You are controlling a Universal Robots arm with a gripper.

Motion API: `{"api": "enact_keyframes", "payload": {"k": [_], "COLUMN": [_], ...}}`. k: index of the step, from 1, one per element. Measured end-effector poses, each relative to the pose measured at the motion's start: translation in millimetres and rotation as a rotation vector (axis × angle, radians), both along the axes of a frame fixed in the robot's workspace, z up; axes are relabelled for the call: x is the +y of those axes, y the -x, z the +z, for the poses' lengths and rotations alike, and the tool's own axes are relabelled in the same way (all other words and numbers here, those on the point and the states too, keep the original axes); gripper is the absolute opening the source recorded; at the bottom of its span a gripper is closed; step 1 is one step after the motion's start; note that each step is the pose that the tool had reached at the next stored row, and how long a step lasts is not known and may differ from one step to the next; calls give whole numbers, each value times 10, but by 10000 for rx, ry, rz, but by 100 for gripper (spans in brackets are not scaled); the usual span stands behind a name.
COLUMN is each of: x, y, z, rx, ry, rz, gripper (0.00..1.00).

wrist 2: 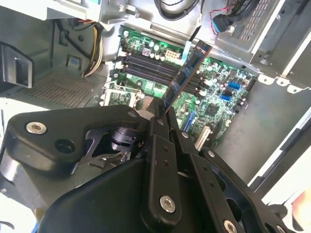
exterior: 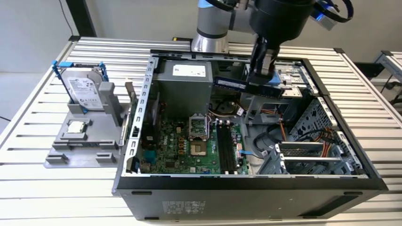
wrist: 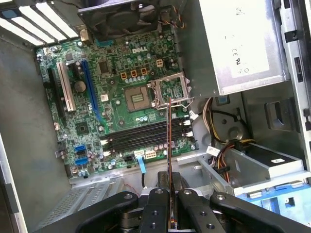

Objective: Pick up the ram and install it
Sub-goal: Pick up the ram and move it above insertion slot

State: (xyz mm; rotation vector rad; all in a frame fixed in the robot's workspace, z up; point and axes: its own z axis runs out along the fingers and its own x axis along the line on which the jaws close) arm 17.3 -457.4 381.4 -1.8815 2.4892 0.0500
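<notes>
Surroundings of the work cell, exterior view.
A table (exterior: 44, 197) of pale ribbed metal slats is set before a plain light wall (exterior: 31, 33); a dark upright post (exterior: 84, 19) is seen at the table's far corner, a pale floor (exterior: 11, 89) at the exterior view's left, and a second slatted table (exterior: 392, 59) at its right. Even, bright lighting is cast throughout.

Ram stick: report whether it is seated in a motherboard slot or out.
Out. The thin dark blue-green ram stick sits clamped in the black tool, above the green motherboard; the long black slots below lie empty.
</notes>
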Motion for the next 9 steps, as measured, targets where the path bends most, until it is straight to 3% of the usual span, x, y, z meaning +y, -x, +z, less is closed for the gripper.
{"api": "enact_keyframes", "payload": {"k": [9], "x": [-2], "y": [0], "z": [0], "rx": [-1], "ry": [-1], "rz": [-922], "gripper": [0]}}
